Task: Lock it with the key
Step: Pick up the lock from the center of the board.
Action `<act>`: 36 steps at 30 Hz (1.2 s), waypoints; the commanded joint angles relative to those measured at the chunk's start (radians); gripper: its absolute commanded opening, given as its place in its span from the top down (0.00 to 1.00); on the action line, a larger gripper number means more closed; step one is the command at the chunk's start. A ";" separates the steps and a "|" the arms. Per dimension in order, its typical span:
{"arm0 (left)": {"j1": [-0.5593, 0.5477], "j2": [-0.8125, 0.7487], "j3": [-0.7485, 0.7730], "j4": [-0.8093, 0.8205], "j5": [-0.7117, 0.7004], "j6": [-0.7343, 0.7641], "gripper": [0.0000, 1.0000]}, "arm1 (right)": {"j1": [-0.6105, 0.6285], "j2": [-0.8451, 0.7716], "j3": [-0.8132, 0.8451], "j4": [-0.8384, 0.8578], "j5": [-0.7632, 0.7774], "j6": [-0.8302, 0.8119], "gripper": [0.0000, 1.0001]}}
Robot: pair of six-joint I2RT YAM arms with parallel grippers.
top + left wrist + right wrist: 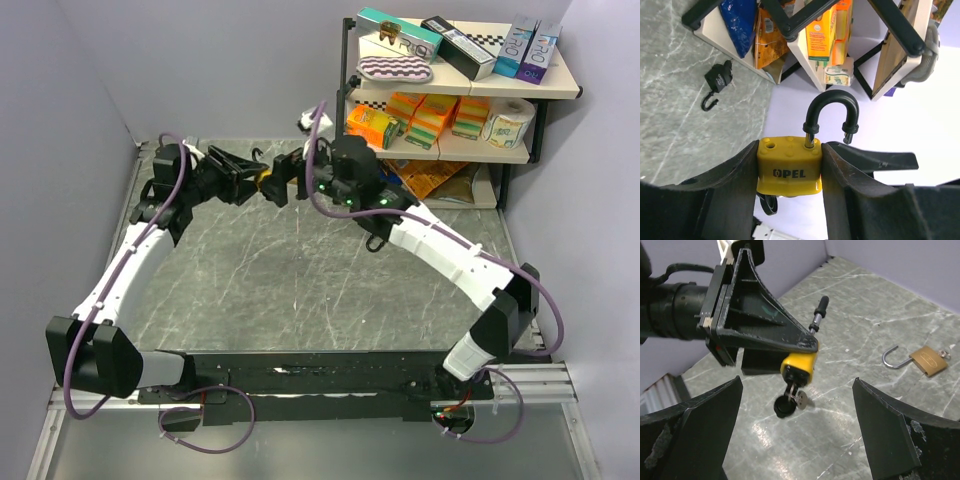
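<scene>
Wide-open and empty, right tool (796, 382) faces the key (790, 402) jutting straight toward it from the base of the padlock (797, 367), which left tool (790, 150) clamps above the desk (865, 330), open shackle (830, 112) pointing away.

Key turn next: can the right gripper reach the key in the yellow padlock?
Probably yes: the right gripper is open facing the key, which hangs clear below the yellow padlock; the left gripper clamps only its body.
</scene>
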 commanded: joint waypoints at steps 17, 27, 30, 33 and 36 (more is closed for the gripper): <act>-0.037 -0.042 -0.036 0.198 -0.021 -0.234 0.97 | 0.074 0.159 0.126 0.110 0.309 -0.006 0.18; -0.044 -0.045 -0.053 0.180 -0.042 -0.242 0.89 | 0.078 0.162 0.098 0.122 0.335 -0.025 0.90; -0.044 -0.044 -0.060 0.183 -0.042 -0.242 0.85 | 0.081 0.153 0.096 0.120 0.330 -0.023 1.00; -0.044 -0.042 -0.059 0.181 -0.045 -0.230 0.66 | 0.079 0.136 0.089 0.117 0.313 -0.025 1.00; -0.031 -0.048 -0.049 0.163 -0.056 -0.176 0.36 | 0.073 0.108 0.077 0.110 0.284 -0.034 1.00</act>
